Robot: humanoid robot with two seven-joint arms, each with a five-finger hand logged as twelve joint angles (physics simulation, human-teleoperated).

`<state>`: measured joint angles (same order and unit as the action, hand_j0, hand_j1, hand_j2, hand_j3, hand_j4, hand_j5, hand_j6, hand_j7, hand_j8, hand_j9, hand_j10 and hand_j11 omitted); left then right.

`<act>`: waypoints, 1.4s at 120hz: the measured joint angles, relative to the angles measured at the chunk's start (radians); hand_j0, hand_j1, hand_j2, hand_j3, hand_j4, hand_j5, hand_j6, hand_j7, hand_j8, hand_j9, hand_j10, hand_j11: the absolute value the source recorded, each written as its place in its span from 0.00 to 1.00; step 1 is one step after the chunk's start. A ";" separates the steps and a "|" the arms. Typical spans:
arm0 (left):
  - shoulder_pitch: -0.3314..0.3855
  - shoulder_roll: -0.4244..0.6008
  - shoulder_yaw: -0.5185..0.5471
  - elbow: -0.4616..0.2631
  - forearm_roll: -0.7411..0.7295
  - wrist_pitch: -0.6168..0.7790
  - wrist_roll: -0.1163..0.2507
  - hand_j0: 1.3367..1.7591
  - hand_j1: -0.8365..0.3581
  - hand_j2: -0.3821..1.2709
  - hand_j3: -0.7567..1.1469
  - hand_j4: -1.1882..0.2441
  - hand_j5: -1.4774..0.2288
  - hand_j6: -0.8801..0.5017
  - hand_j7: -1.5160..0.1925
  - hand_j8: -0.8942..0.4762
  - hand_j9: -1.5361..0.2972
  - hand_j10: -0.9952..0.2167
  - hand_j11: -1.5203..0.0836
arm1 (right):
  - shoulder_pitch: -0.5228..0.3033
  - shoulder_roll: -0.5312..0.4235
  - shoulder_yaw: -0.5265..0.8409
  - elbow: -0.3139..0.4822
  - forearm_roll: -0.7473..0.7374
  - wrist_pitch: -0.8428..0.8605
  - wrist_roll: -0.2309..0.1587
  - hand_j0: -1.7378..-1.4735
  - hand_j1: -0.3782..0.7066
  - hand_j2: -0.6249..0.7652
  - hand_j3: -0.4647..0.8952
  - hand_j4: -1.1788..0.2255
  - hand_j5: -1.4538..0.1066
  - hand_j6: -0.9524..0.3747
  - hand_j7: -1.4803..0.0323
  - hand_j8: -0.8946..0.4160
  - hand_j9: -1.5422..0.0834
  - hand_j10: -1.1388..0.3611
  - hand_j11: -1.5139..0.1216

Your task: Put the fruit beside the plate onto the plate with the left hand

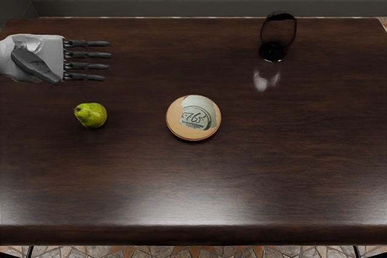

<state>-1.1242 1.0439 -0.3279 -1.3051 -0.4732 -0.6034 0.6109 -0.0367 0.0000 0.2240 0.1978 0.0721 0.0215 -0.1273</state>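
Observation:
A green pear (91, 115) lies on the dark wooden table, left of a small round plate (193, 118) with an orange rim and a grey centre. The two are apart, with bare table between them. My left hand (84, 60) comes in from the left edge and hovers behind and slightly left of the pear. Its fingers (89, 54) are stretched straight out toward the right and hold nothing. The right arm does not show.
A dark glass goblet (277, 36) stands at the back right of the table (242, 179), with a pale reflection in front of it. The table's front edge runs along the bottom of the view.

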 joint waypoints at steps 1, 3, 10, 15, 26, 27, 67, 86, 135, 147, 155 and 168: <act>0.000 0.000 0.000 0.001 -0.002 -0.001 0.000 0.76 0.99 0.23 0.40 0.83 0.87 0.64 0.89 0.65 0.84 0.82 0.95 | 0.000 0.000 0.000 0.000 0.000 0.000 0.000 0.30 0.06 0.45 0.34 0.82 0.91 0.70 0.96 0.66 0.93 0.74 0.90; 0.000 0.000 -0.001 0.003 -0.006 -0.002 0.000 0.76 0.99 0.23 0.40 0.83 0.87 0.64 0.89 0.65 0.84 0.82 0.95 | 0.000 0.000 0.000 0.000 0.000 0.000 0.000 0.30 0.06 0.45 0.34 0.82 0.91 0.70 0.96 0.66 0.93 0.74 0.90; 0.000 -0.002 -0.002 0.008 -0.016 -0.005 0.000 0.76 0.99 0.23 0.40 0.83 0.87 0.64 0.89 0.65 0.84 0.82 0.95 | 0.000 0.000 -0.001 0.000 0.000 0.000 0.003 0.30 0.06 0.45 0.34 0.82 0.91 0.70 0.96 0.66 0.93 0.74 0.90; 0.000 -0.002 -0.003 0.010 -0.020 -0.006 0.000 0.76 0.99 0.23 0.40 0.83 0.87 0.64 0.89 0.65 0.84 0.82 0.95 | 0.000 0.000 0.000 0.000 0.000 0.000 0.003 0.30 0.06 0.45 0.34 0.82 0.91 0.70 0.96 0.66 0.93 0.74 0.90; 0.000 -0.007 -0.003 0.013 -0.020 -0.007 0.000 0.76 0.99 0.23 0.40 0.83 0.87 0.64 0.89 0.65 0.84 0.82 0.95 | 0.000 0.000 0.000 0.000 0.000 0.000 0.002 0.30 0.06 0.45 0.34 0.82 0.91 0.70 0.96 0.66 0.93 0.74 0.90; 0.000 -0.008 -0.003 0.013 -0.019 -0.007 0.000 0.76 0.99 0.23 0.40 0.83 0.87 0.64 0.89 0.65 0.84 0.82 0.95 | 0.000 0.000 0.000 0.000 0.000 0.000 0.002 0.30 0.06 0.45 0.34 0.82 0.91 0.70 0.96 0.66 0.93 0.74 0.90; -0.099 -0.176 -0.001 0.047 0.487 -0.008 0.000 0.76 0.99 0.23 0.40 0.83 0.87 0.64 0.89 0.65 0.84 0.82 0.95 | 0.000 0.000 0.000 0.000 0.000 0.000 0.000 0.30 0.06 0.45 0.34 0.82 0.91 0.70 0.96 0.66 0.93 0.74 0.90; -0.113 -0.218 0.004 0.043 0.738 -0.005 0.000 0.76 0.99 0.23 0.40 0.83 0.87 0.64 0.89 0.65 0.84 0.82 0.95 | 0.000 0.000 0.000 0.000 0.000 0.000 0.000 0.30 0.06 0.45 0.34 0.82 0.91 0.70 0.96 0.66 0.93 0.74 0.90; -0.085 -0.275 0.045 -0.101 1.291 0.258 0.000 0.76 0.99 0.23 0.40 0.83 0.87 0.63 0.89 0.65 0.84 0.82 0.95 | 0.001 0.000 0.000 0.000 0.000 0.000 -0.001 0.30 0.06 0.45 0.34 0.82 0.91 0.70 0.96 0.66 0.93 0.74 0.90; -0.077 -0.287 0.098 -0.134 1.395 0.343 0.000 0.76 0.99 0.23 0.40 0.83 0.87 0.63 0.89 0.65 0.84 0.82 0.95 | 0.001 0.000 0.000 0.000 0.000 0.000 -0.001 0.30 0.06 0.45 0.34 0.82 0.91 0.70 0.96 0.66 0.93 0.74 0.90; -0.068 -0.299 0.133 -0.146 1.458 0.397 0.000 0.76 0.99 0.23 0.40 0.83 0.87 0.63 0.89 0.65 0.84 0.82 0.95 | 0.001 0.000 0.000 0.000 0.000 0.000 -0.001 0.30 0.06 0.45 0.34 0.82 0.91 0.70 0.96 0.66 0.93 0.74 0.90; -0.032 -0.333 0.180 -0.156 1.552 0.472 0.000 0.76 0.99 0.23 0.40 0.83 0.87 0.63 0.89 0.65 0.84 0.82 0.95 | 0.001 0.000 0.000 0.000 0.000 0.000 -0.001 0.30 0.06 0.45 0.34 0.82 0.91 0.70 0.96 0.66 0.93 0.74 0.90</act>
<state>-1.1558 0.7112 -0.1481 -1.4614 1.0789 -0.1310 0.6109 -0.0358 0.0000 0.2240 0.1978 0.0721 0.0215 -0.1288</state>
